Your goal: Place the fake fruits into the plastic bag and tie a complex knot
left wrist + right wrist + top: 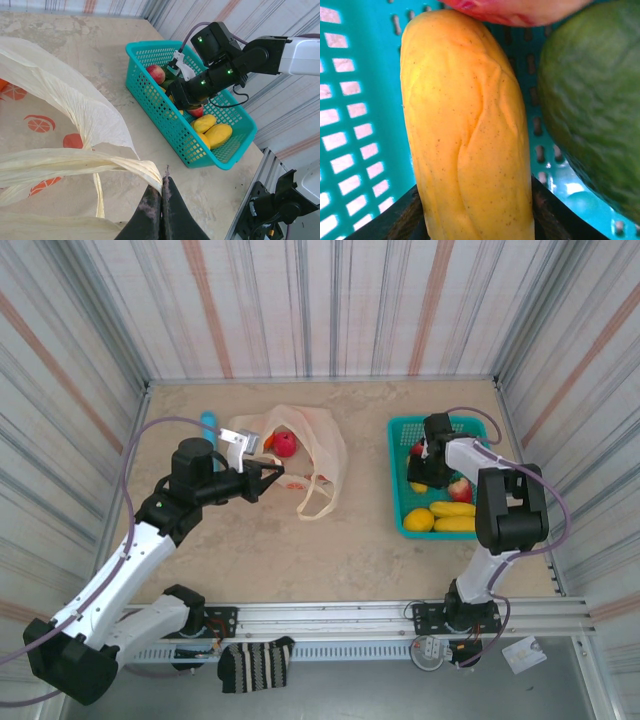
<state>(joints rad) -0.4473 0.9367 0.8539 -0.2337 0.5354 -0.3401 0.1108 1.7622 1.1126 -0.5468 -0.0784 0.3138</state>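
Pinched shut on a twisted handle (75, 167) of the plastic bag (322, 445), the left end effector (161, 181) holds the cream bag at the left-centre of the desk (300, 550), a red fruit (285, 444) showing in the bag's mouth just beyond it. Well apart to the right, the right end effector (174, 98) reaches down into the teal basket (400, 523), its fingers (402, 220) pressed against both sides of a long yellow fruit (470, 130), with a green fruit (595, 100) just beside it.
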